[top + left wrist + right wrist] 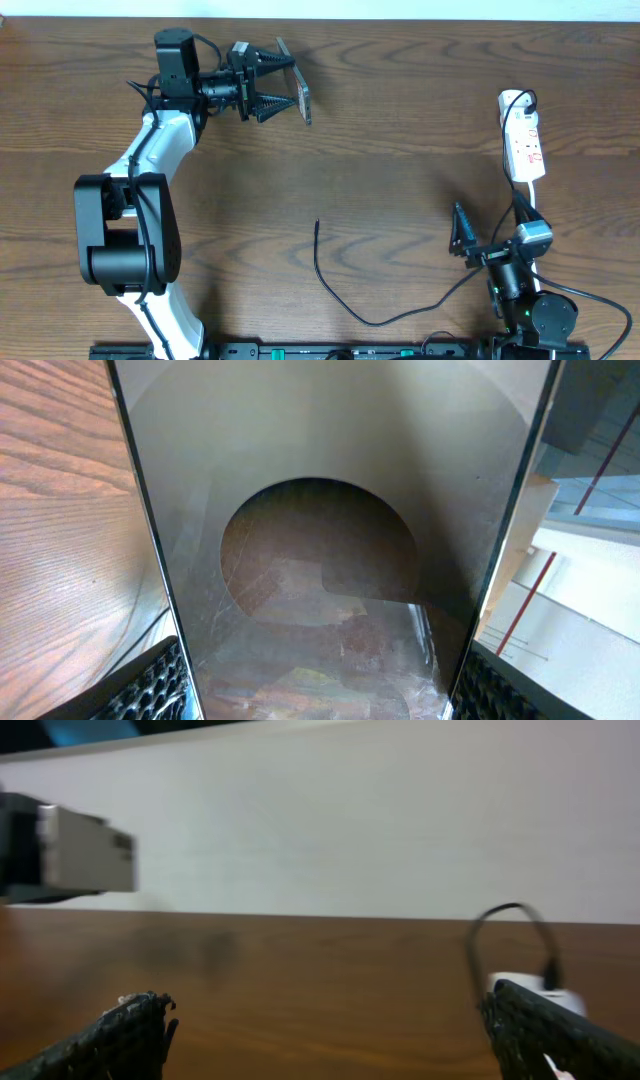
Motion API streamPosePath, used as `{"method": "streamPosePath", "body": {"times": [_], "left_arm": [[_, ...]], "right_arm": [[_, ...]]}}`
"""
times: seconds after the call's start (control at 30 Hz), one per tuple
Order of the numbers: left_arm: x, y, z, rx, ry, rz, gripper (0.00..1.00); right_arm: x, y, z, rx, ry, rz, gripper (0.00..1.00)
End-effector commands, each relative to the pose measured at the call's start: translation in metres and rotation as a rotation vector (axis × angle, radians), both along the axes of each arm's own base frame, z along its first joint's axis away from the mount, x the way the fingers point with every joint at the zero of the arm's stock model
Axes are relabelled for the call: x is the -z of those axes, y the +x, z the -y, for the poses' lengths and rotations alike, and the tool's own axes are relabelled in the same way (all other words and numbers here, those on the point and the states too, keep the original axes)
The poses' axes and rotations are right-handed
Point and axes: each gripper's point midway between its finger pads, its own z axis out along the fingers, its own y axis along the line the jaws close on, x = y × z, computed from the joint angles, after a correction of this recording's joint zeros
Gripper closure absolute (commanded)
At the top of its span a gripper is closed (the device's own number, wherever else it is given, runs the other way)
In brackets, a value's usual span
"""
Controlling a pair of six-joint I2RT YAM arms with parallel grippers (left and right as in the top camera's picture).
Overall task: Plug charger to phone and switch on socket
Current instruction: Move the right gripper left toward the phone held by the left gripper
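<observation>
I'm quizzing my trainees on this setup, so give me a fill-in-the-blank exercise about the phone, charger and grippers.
1. The left gripper holds the ___.
2. The charger's free tip lies on the ___, plugged into nothing.
3. The right gripper's fingers stand ___ and empty.
4. The socket lies nearest the ___ gripper.
Missing words: phone; table; open; right.

We count two arms, the left arm [150, 165] and the right arm [522, 285]. Each ends in one hand, so there are two hands: the left hand [290, 82] and the right hand [462, 228], each with two fingers. We find one phone [303, 97], one charger [330, 285] and one socket [523, 140], which has one black plug [529, 108] at its far end. The socket's red marks [532, 148] are too small for us to count. One tabletop [400, 130] carries all of it.
</observation>
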Motion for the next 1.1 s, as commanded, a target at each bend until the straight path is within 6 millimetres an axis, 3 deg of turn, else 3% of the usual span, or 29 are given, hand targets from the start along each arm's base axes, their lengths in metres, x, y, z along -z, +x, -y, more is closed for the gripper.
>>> {"method": "streamPosePath", "body": {"times": [0.0, 0.2, 0.33, 0.43, 0.6, 0.7, 0.87, 1.0, 1.07], "left_arm": [[-0.01, 0.004, -0.002, -0.006, -0.011, -0.001, 0.93], [-0.01, 0.004, -0.002, -0.008, -0.013, -0.011, 0.93], [-0.01, 0.005, -0.002, -0.01, -0.012, -0.011, 0.93], [-0.009, 0.005, -0.002, -0.014, -0.01, -0.011, 0.93], [-0.009, 0.005, -0.002, -0.014, -0.01, -0.011, 0.93], [-0.009, 0.006, -0.002, -0.015, -0.01, -0.011, 0.93], [-0.007, 0.009, -0.003, -0.038, 0.001, -0.011, 0.93], [-0.005, 0.015, -0.005, -0.072, 0.016, -0.011, 0.93], [-0.003, 0.017, -0.003, -0.087, 0.025, -0.011, 0.92]], "right_arm": [[-0.003, -0.004, -0.021, -0.135, 0.038, -0.044, 0.01], [-0.035, 0.007, -0.037, -0.246, 0.056, -0.133, 0.01], [-0.062, 0.022, -0.059, -0.432, 0.072, -0.216, 0.01], [-0.076, 0.038, -0.074, -0.576, 0.195, -0.356, 0.01], [-0.109, 0.041, -0.108, -1.054, 0.284, -0.49, 0.01], [-0.109, 0.058, -0.11, -1.139, 0.279, -0.491, 0.01], [-0.089, 0.106, -0.11, -1.033, 0.442, -0.633, 0.01], [-0.089, 0.114, -0.13, -1.082, 0.398, -0.574, 0.13], [-0.086, 0.118, -0.145, -1.07, 0.4, -0.572, 0.14]]}}
